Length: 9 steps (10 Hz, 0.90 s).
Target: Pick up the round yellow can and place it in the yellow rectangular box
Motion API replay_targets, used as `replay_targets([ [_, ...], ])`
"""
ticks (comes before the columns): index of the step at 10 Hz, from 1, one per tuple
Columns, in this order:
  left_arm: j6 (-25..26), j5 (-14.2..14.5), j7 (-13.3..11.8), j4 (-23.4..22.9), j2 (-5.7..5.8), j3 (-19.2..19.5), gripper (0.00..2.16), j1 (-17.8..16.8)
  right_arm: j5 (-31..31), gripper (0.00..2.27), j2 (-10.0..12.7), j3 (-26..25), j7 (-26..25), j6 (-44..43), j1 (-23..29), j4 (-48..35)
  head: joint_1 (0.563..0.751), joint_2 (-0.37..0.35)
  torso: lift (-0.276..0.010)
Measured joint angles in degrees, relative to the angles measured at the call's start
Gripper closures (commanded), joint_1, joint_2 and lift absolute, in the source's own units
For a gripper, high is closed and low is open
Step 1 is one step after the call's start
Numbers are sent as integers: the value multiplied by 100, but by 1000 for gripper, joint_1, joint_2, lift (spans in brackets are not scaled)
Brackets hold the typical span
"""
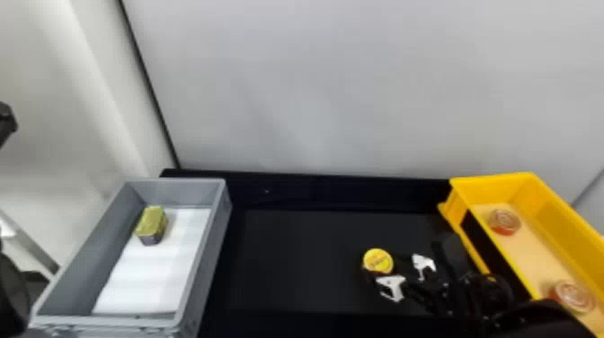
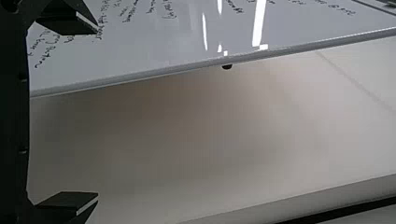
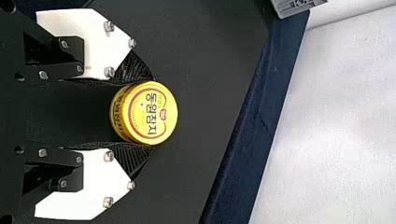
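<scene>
The right gripper (image 1: 384, 269) is pinching the round yellow can (image 1: 378, 260) between its two fingertips, both of them touching its sides, and the lid is facing the wrist camera; whether the can is touching the surface (image 1: 296, 260) beneath, I cannot tell. To the right of that gripper, the yellow rectangular box (image 1: 490, 182) is standing, with the right arm (image 1: 485, 292) partly covering its near side. Inside, two round red-sided cans (image 1: 504, 222) are sitting apart from each other. Well to the gripper's left, a grey box (image 1: 179, 189) is standing with a white sheet (image 1: 153, 274) lining its bottom and a yellow-topped tin (image 1: 152, 222) resting toward its far left part. Farther left, beyond that box, the left gripper (image 1: 6, 120) is waiting; in its wrist view the left gripper (image 2: 98, 116) is holding its fingers spread with nothing between them. Behind the surface, a pale wall (image 1: 314, 90) is rising.
</scene>
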Motion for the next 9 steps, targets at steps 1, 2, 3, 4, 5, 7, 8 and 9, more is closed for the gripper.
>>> replay_targets([
  [1,0,0,0,0,0,4,35,2,-15,713,10,-20,0,2,11,-59,694,14,-68],
  [2,0,0,0,0,0,8,35,5,-45,713,22,-47,0,26,38,-180,694,14,-68],
  [3,0,0,0,0,0,12,35,7,-90,713,27,-84,1,72,83,-369,694,14,-68],
  [4,0,0,0,0,0,17,35,9,-139,714,27,-138,1,139,156,-617,694,14,-68],
  [5,0,0,0,0,0,22,35,12,-187,714,15,-207,1,228,251,-911,694,14,-68],
  [7,0,0,0,0,0,38,35,17,-270,713,-26,-397,-11,441,445,-1582,694,14,-68],
  [8,0,0,0,0,0,42,35,14,-290,713,-42,-515,-30,550,522,-1918,694,14,-68],
  [9,0,0,0,0,0,43,35,2,-297,713,-52,-635,-49,644,583,-2222,694,14,-68],
])
